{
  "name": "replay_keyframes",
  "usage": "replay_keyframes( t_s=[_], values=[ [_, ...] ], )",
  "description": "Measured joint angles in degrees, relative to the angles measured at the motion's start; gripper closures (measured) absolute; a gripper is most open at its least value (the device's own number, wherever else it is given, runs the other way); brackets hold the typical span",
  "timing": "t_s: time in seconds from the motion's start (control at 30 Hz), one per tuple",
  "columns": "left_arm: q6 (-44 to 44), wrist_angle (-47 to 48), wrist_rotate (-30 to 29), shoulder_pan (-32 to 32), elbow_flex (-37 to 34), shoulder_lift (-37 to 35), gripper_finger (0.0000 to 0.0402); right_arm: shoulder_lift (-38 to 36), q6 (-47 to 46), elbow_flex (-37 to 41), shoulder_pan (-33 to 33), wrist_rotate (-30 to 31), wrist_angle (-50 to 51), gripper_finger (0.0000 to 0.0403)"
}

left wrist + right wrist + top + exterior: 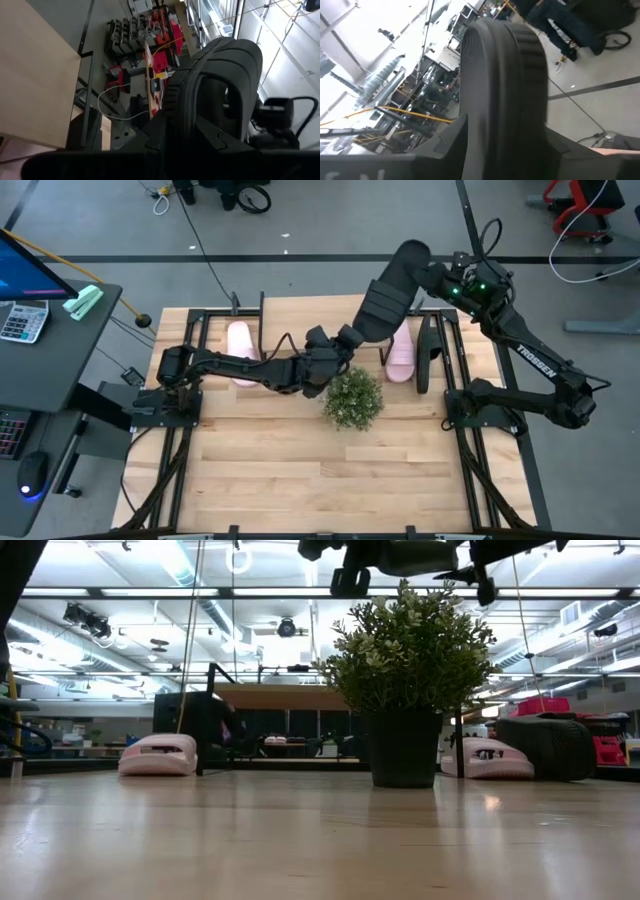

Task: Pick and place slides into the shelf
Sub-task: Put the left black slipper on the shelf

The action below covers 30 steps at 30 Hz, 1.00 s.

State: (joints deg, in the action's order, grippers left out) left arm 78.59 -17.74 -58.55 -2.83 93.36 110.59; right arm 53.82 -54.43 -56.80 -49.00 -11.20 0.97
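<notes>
A black slide (388, 290) hangs in the air over the table's far middle, with a gripper at each end. My left gripper (343, 343) is shut on its near end and my right gripper (425, 268) on its far end. One pink slide (240, 340) lies sole down at the far left, beside the shelf (280, 697). A second pink slide (400, 355) lies at the far right. Another black slide (428, 355) stands right beside it. In the low view only the grippers' undersides show at the top edge. My left gripper pinches the black slide's near end (185, 125) between its two fingers, coming level from the table's left. The slide stands out past the fingers, its ribbed sole (177, 95) turned sideways, clear of the table. My right gripper pinches the same slide's far end (505, 135) between its two fingers (447, 145), coming level from the far right. The slide rises between them and fills the view. Which face each finger is on, I cannot tell.
A potted green plant (352, 398) stands in the table's middle, just under and in front of the two grippers. A desk with a calculator (20, 320) and a monitor stands beyond the table's left edge. The near half of the wooden tabletop (320, 480) is bare.
</notes>
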Motion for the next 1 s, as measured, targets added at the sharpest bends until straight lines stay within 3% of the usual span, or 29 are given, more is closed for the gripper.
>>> replay_keyframes(
  t_s=[0.53, 1.0],
  values=[
    [-1.4, 0.1, -1.1, 0.4, 0.0, 0.0, 0.0342, -1.9, 4.2, 0.0, 0.0, -5.9, 9.4, 0.0227],
    [-2.4, 0.0, -1.7, 0.8, 0.0, 0.0, 0.0342, -5.6, 18.7, 0.0, -4.0, -9.5, 12.9, 0.0226]
  ],
)
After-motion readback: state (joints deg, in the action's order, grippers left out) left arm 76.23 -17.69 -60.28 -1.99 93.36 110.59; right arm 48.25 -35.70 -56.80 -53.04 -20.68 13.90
